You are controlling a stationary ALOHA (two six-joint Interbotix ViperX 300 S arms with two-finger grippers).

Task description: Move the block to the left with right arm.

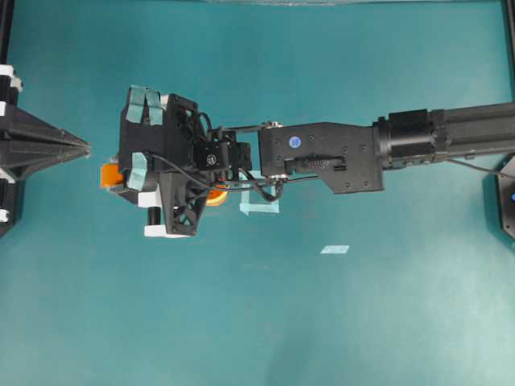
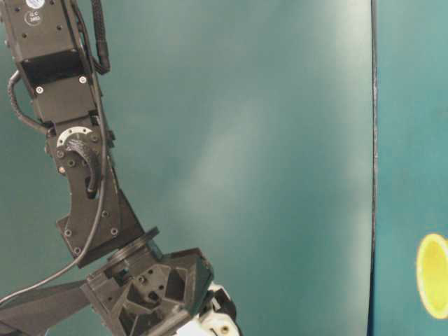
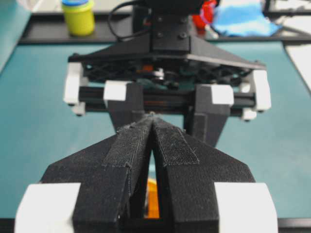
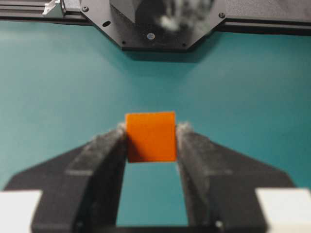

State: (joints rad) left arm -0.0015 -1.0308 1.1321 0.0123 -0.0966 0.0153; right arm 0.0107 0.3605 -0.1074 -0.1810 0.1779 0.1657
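The block [image 4: 150,137], a small orange cube, sits between the tips of my right gripper [image 4: 150,128], and both pads press its sides. From overhead most of the block [image 1: 109,175] shows, past the left edge of the right gripper's teal-taped body [image 1: 157,161]. My left gripper [image 1: 83,147] is shut to a point at the left edge, a short gap from the right gripper. In the left wrist view its closed fingertips [image 3: 152,118] face the right gripper's body [image 3: 163,92]. An orange sliver [image 3: 152,199] shows through the slit between the fingers.
A pale tape square [image 1: 261,203] lies under the right wrist, with a bit of a round orange thing [image 1: 216,195] beside it. A small tape strip [image 1: 335,249] lies lower right. A yellow jar [image 3: 78,17] stands beyond the table's far edge.
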